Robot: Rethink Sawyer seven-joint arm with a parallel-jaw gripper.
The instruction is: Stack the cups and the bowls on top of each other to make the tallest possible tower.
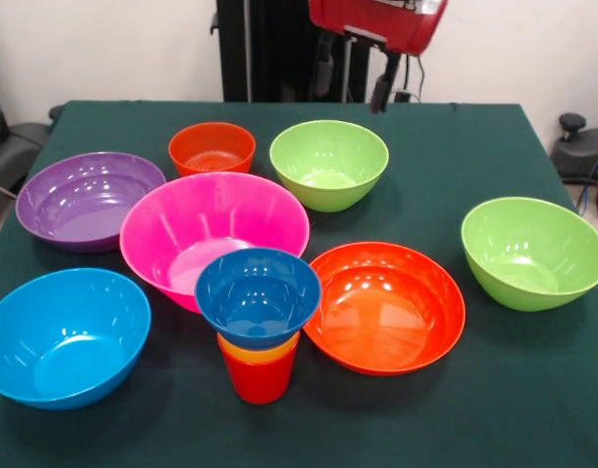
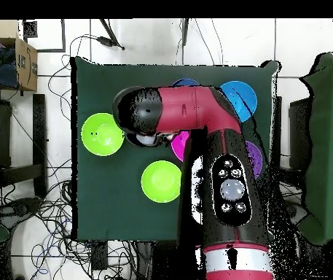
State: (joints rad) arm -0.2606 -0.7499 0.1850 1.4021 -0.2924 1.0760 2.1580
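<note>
Red and black arm [image 2: 198,117] is folding above the surface [image 1: 533,370], its gripper [image 1: 381,93] hanging at the far edge; the jaws are spread wide. The tower [image 1: 259,327] is standing near the front edge: small blue bowl [image 1: 258,292] over orange cup [image 1: 259,348] in red cup [image 1: 259,378], between pink bowl [image 1: 213,234] and large orange-red bowl [image 1: 386,307]. Green cloth is showing bare at the front right. Cables are lying on the tiled floor [image 2: 52,51].

The red and black arm [image 2: 198,138] stretches over the green table [image 2: 111,204], hiding most bowls. Two lime green bowls [image 2: 101,134] lie uncovered beside it. A light blue bowl [image 2: 243,97] shows past its elbow.
</note>
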